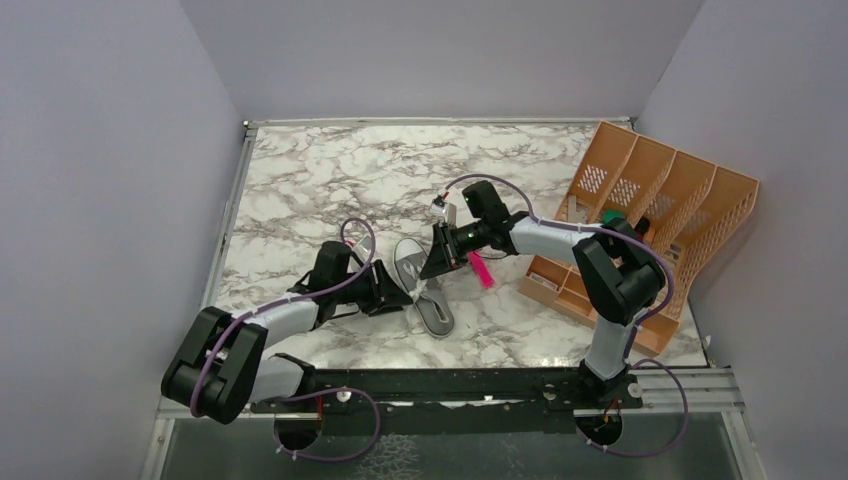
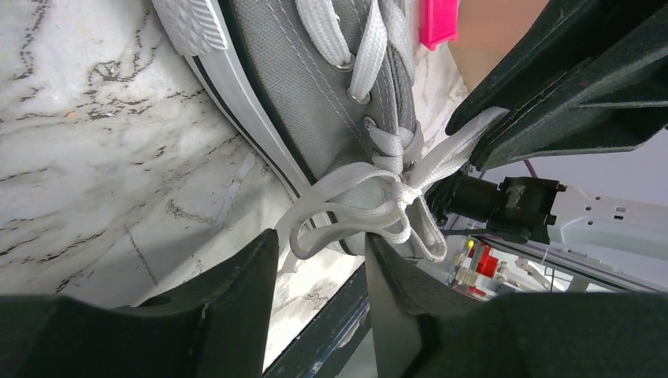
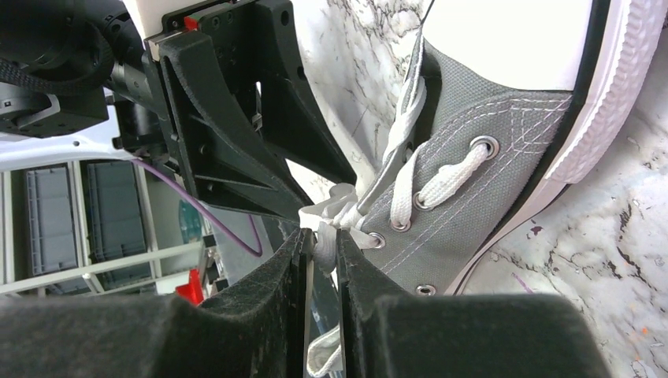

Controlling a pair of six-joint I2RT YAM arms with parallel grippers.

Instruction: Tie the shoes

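Observation:
The grey canvas sneaker (image 1: pixel 428 297) with white sole lies on the marble table between my two grippers. Its white laces (image 2: pixel 390 201) are bunched in a loose knot at the top eyelets. My left gripper (image 1: pixel 393 292) is open. In the left wrist view a lace loop hangs at its tips (image 2: pixel 321 236) and touches the right finger. My right gripper (image 1: pixel 441 262) is shut on a strand of lace (image 3: pixel 324 246) beside the top eyelets, and the shoe's side (image 3: pixel 488 181) fills that view. The free end of the lace hangs below the pads.
A pink bar (image 1: pixel 481 270) lies just right of the shoe. An orange mesh file organiser (image 1: pixel 650 215) stands at the right edge. The marble table (image 1: pixel 330 170) is walled at the back and both sides. A black rail (image 1: pixel 450 380) runs along the near edge.

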